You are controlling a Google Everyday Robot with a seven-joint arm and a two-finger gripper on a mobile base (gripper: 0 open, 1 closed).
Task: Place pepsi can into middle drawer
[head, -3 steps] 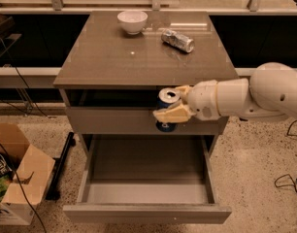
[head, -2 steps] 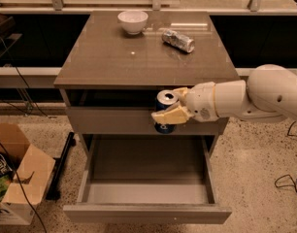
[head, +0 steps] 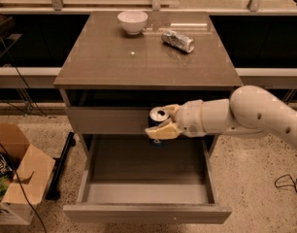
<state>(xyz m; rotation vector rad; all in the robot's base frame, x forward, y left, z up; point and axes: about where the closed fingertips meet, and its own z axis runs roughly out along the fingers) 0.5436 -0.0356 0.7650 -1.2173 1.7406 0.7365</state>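
The pepsi can [head: 158,115], dark blue with a silver top, stands upright in my gripper [head: 161,124]. The gripper is shut on it, with the cream fingers [head: 163,130] wrapped round its side. The can hangs in front of the closed upper drawer front, just above the back part of the open middle drawer [head: 143,169]. That drawer is a broad grey box pulled far out, and nothing lies on its floor. My white arm [head: 255,115] reaches in from the right.
On the cabinet top [head: 114,57] stand a white bowl [head: 132,21] and a silver can [head: 178,40] lying on its side. A cardboard box [head: 15,178] sits on the floor at the left, with cables near it. A railing runs behind the cabinet.
My gripper has carried the can down and a little to the left, from the cabinet's top edge to the level of the upper drawer front. The drawer has not moved.
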